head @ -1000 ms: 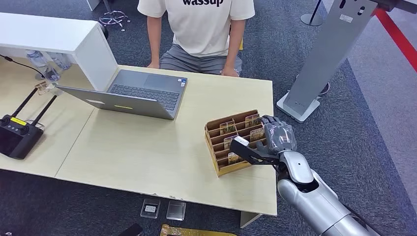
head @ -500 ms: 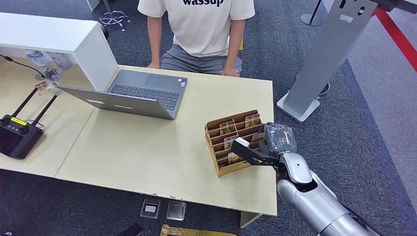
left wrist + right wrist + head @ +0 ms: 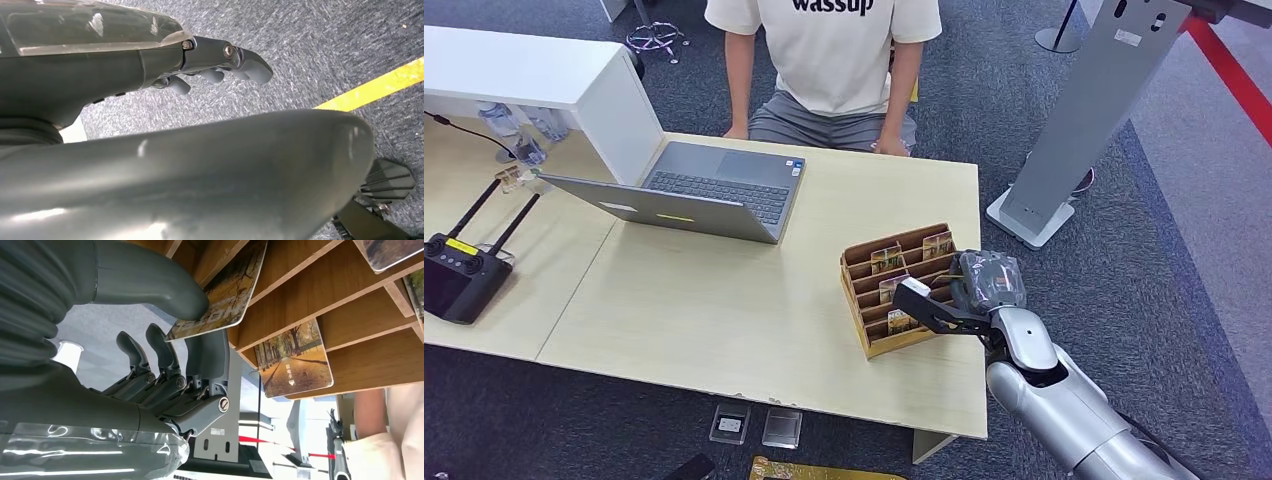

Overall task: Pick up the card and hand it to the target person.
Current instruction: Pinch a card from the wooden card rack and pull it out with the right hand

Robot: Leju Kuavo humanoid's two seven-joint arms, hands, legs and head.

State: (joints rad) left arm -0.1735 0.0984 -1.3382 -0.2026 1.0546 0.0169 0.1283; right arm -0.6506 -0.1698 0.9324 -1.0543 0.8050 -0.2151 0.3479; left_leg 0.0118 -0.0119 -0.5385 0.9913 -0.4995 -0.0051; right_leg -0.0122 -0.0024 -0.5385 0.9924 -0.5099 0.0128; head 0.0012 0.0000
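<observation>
Our right hand [image 3: 165, 365] pinches a card [image 3: 220, 295] between thumb and fingers, its long axis still running into the wooden rack [image 3: 869, 330] on the table [image 3: 724, 310]; the person [image 3: 824, 60] sits opposite.

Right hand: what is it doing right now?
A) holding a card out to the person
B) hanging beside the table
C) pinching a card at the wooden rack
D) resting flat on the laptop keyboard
C: in the right wrist view the right hand has its thumb pressed on a card, fingers beneath, at the wooden rack.
</observation>
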